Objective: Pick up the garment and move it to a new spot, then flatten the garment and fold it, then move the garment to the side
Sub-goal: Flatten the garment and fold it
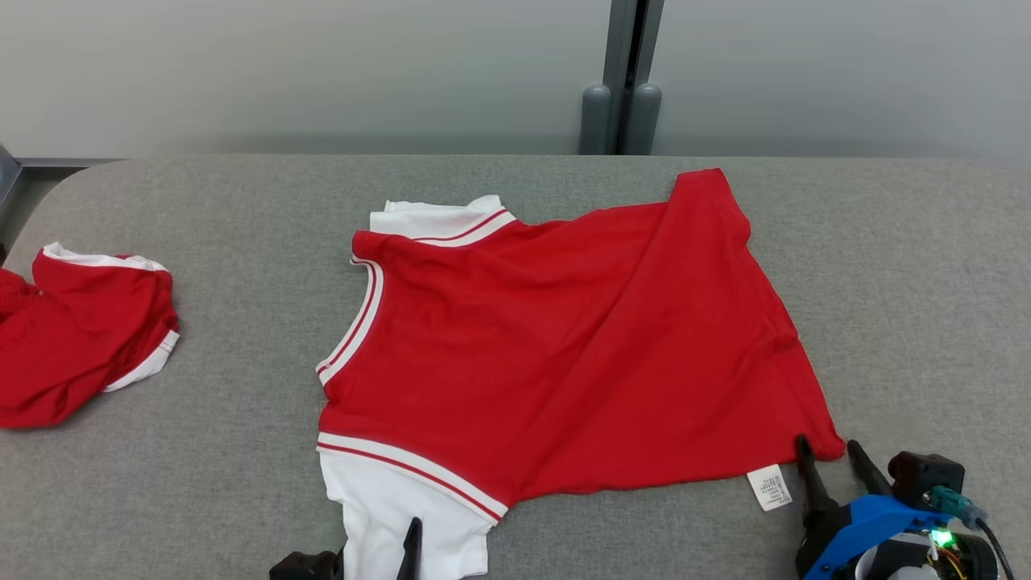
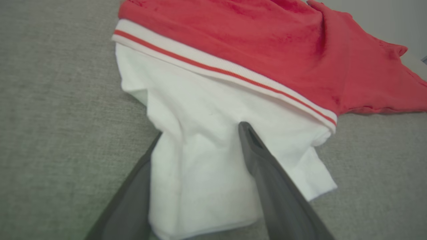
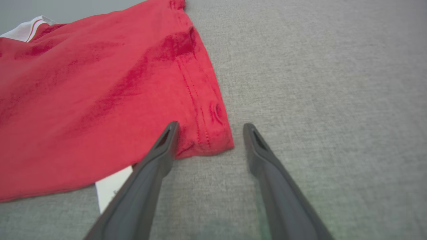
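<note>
A red garment (image 1: 564, 338) with white sleeves and red-striped white trim lies spread across the middle of the grey bench (image 1: 242, 225). Its neckline is toward the robot's left and its hem toward the right. The cloth is largely flat but crossed by long diagonal creases, and the far hem corner is drawn up to a point. A small white care label (image 1: 769, 487) pokes out from the near edge, just beside the near hem corner. The left pincer (image 2: 201, 130) stands with its jaws spread wide at the near white sleeve (image 2: 206, 160); one dark finger rests on top of the fabric and the other sits at the sleeve's edge, partly covered by it, without clamping it. The right pincer (image 1: 828, 443) is likewise agape at the near hem corner, one finger over the red cloth and the other on bare bench. A second red-and-white garment (image 1: 80, 338) lies bunched at the bench's left edge, well apart from the first.
</note>
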Robot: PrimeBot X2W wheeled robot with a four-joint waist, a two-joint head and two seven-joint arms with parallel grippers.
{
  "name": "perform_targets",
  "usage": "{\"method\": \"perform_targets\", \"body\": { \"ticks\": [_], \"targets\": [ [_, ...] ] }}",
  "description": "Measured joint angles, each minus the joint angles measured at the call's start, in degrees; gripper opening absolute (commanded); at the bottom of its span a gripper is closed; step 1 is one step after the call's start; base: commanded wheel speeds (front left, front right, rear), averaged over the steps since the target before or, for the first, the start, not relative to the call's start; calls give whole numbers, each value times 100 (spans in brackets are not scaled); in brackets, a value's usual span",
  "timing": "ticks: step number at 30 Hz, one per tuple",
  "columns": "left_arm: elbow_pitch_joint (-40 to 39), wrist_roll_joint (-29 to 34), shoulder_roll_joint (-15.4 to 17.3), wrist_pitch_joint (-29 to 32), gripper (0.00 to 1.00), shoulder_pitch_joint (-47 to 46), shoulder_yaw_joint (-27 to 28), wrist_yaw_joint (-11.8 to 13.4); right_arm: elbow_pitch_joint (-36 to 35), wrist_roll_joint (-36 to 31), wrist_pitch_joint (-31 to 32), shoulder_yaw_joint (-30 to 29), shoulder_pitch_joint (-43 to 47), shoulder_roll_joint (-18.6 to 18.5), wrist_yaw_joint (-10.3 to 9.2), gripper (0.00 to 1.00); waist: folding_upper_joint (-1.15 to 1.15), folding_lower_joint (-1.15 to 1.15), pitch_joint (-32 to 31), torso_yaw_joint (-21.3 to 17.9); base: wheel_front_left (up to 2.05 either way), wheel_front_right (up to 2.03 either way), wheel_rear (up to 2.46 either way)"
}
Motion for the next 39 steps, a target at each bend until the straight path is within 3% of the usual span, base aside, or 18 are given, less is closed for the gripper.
{"method": "perform_targets", "body": {
  "ticks": [5,6,7,8,9,16,23,29,34,39],
  "targets": [
    [30,-18,3,-1,100,-30,-5,-2,526,-15,-25,104,-297,-5,-1,100,-1,0,41,61,0,0,0],
    [44,-48,1,0,98,-45,-15,-2,644,23,-37,163,-357,-4,-3,45,-2,0,49,73,0,0,0],
    [57,-62,1,-1,47,-53,-21,-2,695,86,-49,216,-393,-9,-9,0,-2,0,54,81,0,0,0],
    [77,-82,4,-2,10,-68,-27,-2,710,163,-51,266,-416,-12,-10,0,-2,0,57,91,0,0,0],
    [85,-110,7,-2,0,-80,-27,-2,717,225,-49,342,-443,-4,-10,0,-2,0,60,98,0,0,0],
    [-231,-558,2,25,0,-161,51,-2,189,641,-14,721,-486,89,0,0,-1,0,113,68,0,0,0],
    [-733,-1245,134,30,0,-1268,253,-2,-396,881,-13,1068,-1255,-108,-1,0,-1,0,376,-10,0,0,0],
    [-680,-1722,581,250,0,-3182,146,-2,-296,1047,82,1382,-2928,-376,-1,0,0,1,884,-100,0,0,0],
    [-336,-2308,753,636,0,-5094,408,-1,15,1301,339,1471,-4765,-472,0,0,0,2,1476,-180,0,0,0],
    [79,-2206,906,757,0,-7027,325,-1,633,1526,546,1204,-6501,-523,-1,0,1,2,2004,-144,0,0,0]
  ]
}}
